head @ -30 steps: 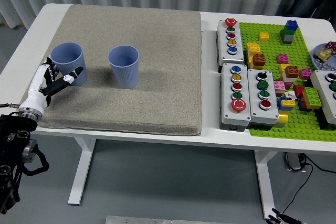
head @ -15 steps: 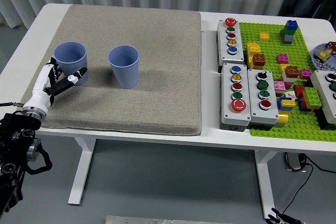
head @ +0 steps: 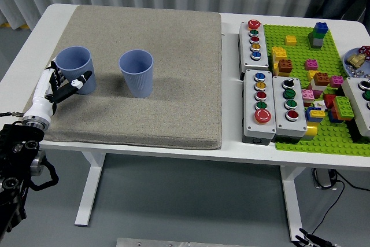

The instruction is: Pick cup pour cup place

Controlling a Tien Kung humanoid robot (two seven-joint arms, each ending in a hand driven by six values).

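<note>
Two blue ribbed cups stand upright on a grey mat (head: 150, 85). The left hand (head: 55, 88) is at the left cup (head: 75, 69), its thumb against the cup's lower wall, fingers behind it. The right cup (head: 137, 72) stands apart, untouched.

Open mat (head: 173, 85) left clear at three o'clock of second cup (head: 137, 73), button boxes (head: 263, 105) beyond, first cup (head: 75, 69) flanked by left hand (head: 55, 88) at nine o'clock

The left hand (head: 56, 89) is white with black fingertips, on a black jointed arm (head: 17, 166).
</note>
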